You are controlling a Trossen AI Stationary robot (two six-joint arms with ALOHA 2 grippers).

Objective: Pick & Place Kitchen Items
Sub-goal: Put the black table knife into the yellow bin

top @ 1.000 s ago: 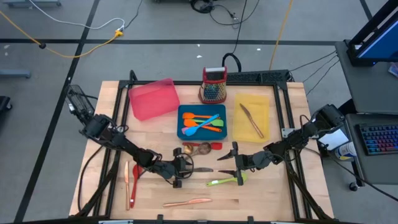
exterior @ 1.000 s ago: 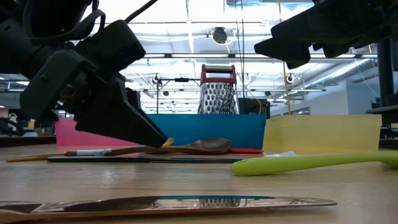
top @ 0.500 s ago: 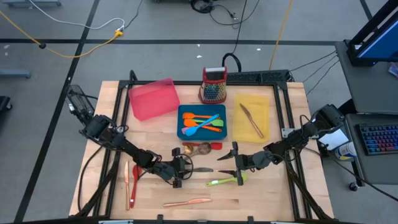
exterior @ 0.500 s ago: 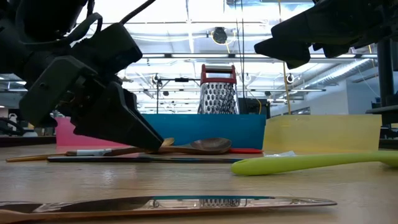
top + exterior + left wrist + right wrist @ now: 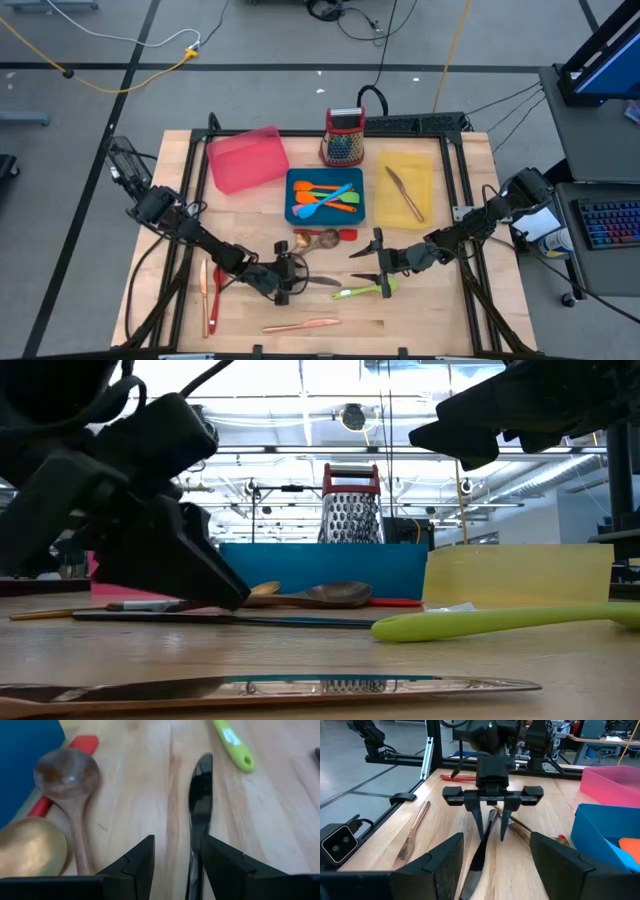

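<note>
Jaws of left gripper part open — straddling dark knife, handle between the fingers.

Left gripper low, jaws apart; right gripper wide

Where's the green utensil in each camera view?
High view: green utensil on the table's front half, right of centre.
Low view: utensil lying across the right foreground.
Left wrist view: utensil beyond the dark knife.
Right wrist view: not in it.
Shared landmark: blue tray.
</note>
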